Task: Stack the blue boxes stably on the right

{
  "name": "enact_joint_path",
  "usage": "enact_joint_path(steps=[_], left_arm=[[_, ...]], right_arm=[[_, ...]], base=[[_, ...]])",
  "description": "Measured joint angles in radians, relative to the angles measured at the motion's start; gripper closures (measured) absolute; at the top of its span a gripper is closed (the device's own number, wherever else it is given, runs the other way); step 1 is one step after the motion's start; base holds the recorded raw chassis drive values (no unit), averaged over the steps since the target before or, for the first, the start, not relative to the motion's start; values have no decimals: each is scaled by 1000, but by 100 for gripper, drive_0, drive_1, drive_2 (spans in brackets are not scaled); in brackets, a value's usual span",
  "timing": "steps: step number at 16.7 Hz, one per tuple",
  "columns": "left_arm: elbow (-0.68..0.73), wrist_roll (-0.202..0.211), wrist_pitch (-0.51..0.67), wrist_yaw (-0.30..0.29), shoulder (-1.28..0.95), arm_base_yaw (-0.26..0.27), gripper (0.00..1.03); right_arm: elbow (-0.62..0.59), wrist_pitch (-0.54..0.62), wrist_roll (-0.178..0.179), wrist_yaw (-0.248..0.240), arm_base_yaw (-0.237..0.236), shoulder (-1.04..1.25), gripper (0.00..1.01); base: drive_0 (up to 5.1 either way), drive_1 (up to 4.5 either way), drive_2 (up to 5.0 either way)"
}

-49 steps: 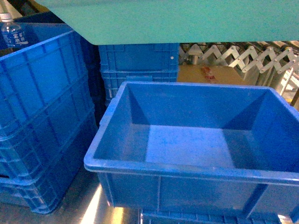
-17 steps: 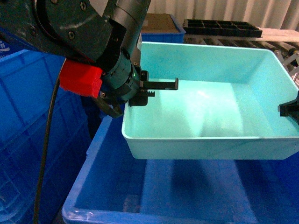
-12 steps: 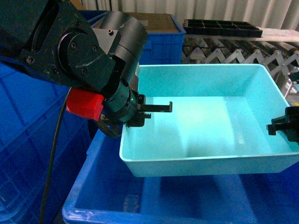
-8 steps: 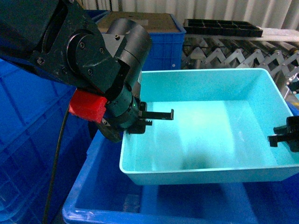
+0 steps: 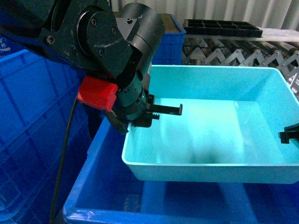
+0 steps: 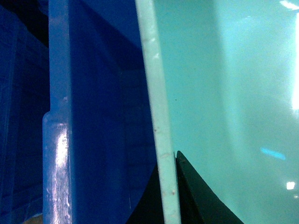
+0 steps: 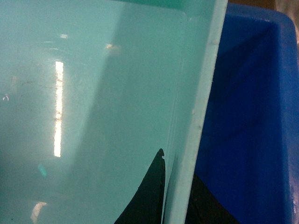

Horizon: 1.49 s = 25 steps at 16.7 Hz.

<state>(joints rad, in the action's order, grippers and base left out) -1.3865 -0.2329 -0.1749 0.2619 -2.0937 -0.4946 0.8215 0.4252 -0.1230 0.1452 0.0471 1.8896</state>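
Note:
One light turquoise blue box (image 5: 210,135) hangs level over the opening of a royal-blue crate (image 5: 88,186), held by both arms. My left gripper (image 5: 149,114) is shut on the box's left wall; in the left wrist view its black fingers (image 6: 196,200) pinch the pale rim (image 6: 159,116) from both sides. My right gripper (image 5: 290,135) is shut on the right wall, and the right wrist view shows its fingers (image 7: 149,196) clamping that rim (image 7: 201,116). The box (image 7: 93,93) is empty. Whether its base touches the crate is hidden.
Taller ribbed royal-blue crates (image 5: 32,116) stand stacked close on the left. Behind are another blue crate (image 5: 168,39) with cardboard in it, an expanding roller conveyor (image 5: 233,53) and a black tray (image 5: 219,25). The lower crate's walls (image 6: 93,116) (image 7: 252,116) flank the held box.
The turquoise box, first overhead with the crate bare, has come down over the crate. In the last half second it and the left arm shifted slightly right and up.

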Motion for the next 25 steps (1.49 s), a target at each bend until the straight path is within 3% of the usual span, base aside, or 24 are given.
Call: enact_joint_path(steps=[5, 10, 21, 25], left_arm=[[42, -4, -17, 3, 13, -16, 101], [72, -23, -21, 16, 13, -35, 101], [72, -23, -21, 16, 13, -35, 101], [71, -7, -19, 18, 13, -35, 88]], right_arm=[[-49, -4, -1, 1, 6, 0, 95], [-76, 20, -39, -15, 6, 9, 95], [-76, 21, -41, -16, 6, 9, 93], [-76, 18, -106, -42, 6, 9, 79]], base=[[0, 0, 0], [0, 0, 0], [0, 0, 0], [0, 0, 0]])
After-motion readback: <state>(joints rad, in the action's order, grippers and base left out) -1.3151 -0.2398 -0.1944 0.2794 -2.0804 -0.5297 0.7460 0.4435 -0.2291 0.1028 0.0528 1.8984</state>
